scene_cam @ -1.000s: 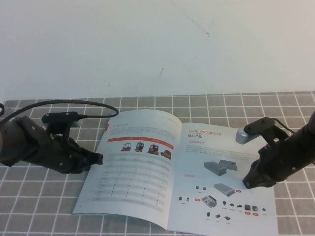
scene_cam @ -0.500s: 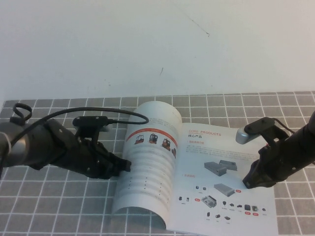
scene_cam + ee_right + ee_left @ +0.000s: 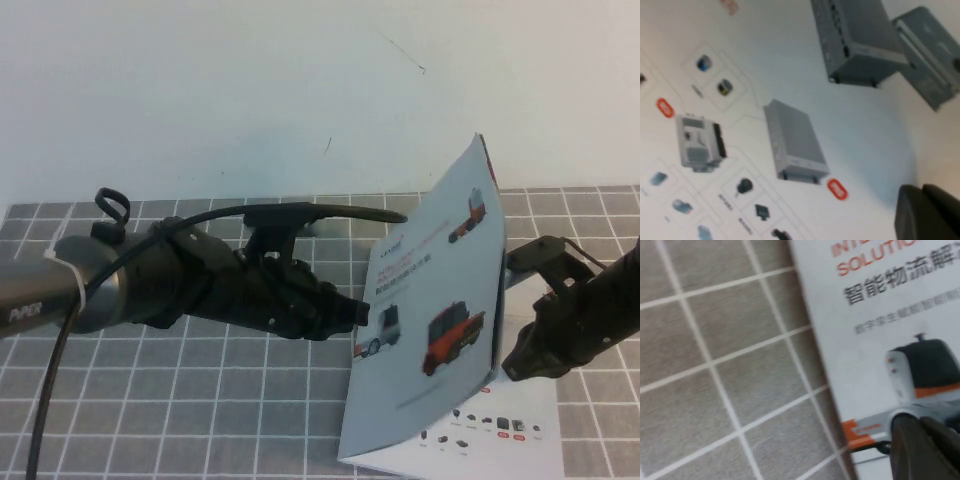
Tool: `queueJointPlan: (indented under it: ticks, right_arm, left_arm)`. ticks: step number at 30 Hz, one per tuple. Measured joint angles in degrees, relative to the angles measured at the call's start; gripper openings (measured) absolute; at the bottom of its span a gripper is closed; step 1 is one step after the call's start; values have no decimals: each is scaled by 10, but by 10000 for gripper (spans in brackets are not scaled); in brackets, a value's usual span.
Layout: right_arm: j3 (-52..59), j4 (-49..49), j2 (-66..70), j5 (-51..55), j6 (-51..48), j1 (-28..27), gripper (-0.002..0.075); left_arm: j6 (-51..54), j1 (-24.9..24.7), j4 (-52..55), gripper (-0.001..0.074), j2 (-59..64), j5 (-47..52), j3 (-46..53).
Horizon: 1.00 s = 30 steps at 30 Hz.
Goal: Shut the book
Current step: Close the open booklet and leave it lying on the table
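The book's left half [image 3: 440, 300] stands nearly upright, its outer cover with vehicle pictures facing the left arm. My left gripper [image 3: 362, 313] is shut, its tip pressed against that cover low down; the left wrist view shows the cover [image 3: 880, 335] right behind the fingertips [image 3: 912, 445]. The right-hand page [image 3: 480, 440] still lies flat on the cloth. My right gripper [image 3: 515, 365] is shut and rests on that page near its outer edge. In the right wrist view the page [image 3: 790, 100] with printed grey devices fills the picture, the fingertips [image 3: 920, 212] touching it.
A grey checked cloth [image 3: 200, 400] covers the table, with a white wall [image 3: 250, 90] behind it. The left arm's black cable [image 3: 300, 212] arches over the arm. Bare cloth [image 3: 715, 365] lies beside the book's edge.
The left gripper has swept rightward under the left half, lifting it from flat through a curl to nearly upright. The right gripper has stayed on the right page.
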Motion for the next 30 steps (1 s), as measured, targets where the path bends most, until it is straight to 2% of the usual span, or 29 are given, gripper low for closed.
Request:
queueJointPlan:
  ticks: [9, 14, 20, 24, 28, 30]
  right_arm:
    - [1, -102, -152, 1, 40, -63, -2]
    - [1, -120, -238, 27, 62, -78, -2]
    - [21, -152, -364, 43, 98, -78, -2]
    - [50, -230, -462, 50, 170, -78, -2]
    - [92, -303, -569, 58, 228, -78, -2]
    - [114, -309, -624, 61, 240, -78, -2]
  left_arm:
    - [54, 0, -15, -3, -44, 10, 0]
    - [70, 0, -12, -4, -93, -2, 0]
    - [89, 0, 73, -4, -194, -15, 0]
    - [-24, 6, 224, -4, -263, -18, 0]
    - [-208, 35, 419, -4, -330, 33, 0]
    - [-288, 54, 503, -4, -356, 60, 2]
